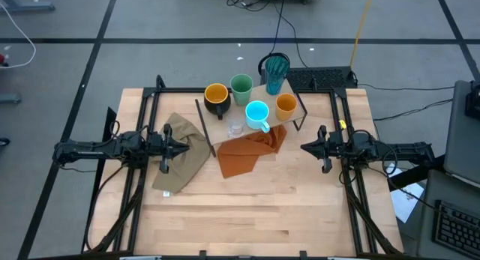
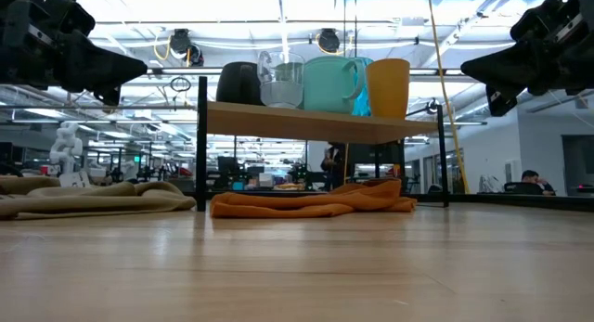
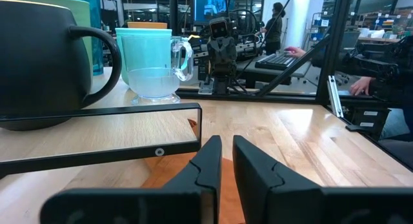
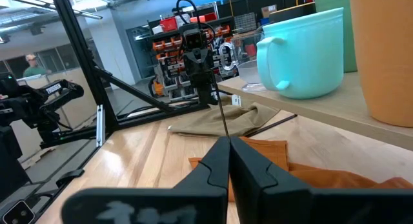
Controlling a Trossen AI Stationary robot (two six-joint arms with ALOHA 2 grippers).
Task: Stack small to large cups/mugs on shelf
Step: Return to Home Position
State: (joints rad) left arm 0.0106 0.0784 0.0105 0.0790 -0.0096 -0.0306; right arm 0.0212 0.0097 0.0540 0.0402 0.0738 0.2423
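Plywood shelf on thin black legs holds all 6 cups, with the tiny clear glass at its front edge, so a careless swing by the barely parted, empty left claw or the closed, empty right claw could jolt it off.

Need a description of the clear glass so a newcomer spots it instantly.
At the table's far end stands a low plywood shelf holding six vessels. The clear glass sits between the black mug and blue mug. It is the smallest and the only colourless one.
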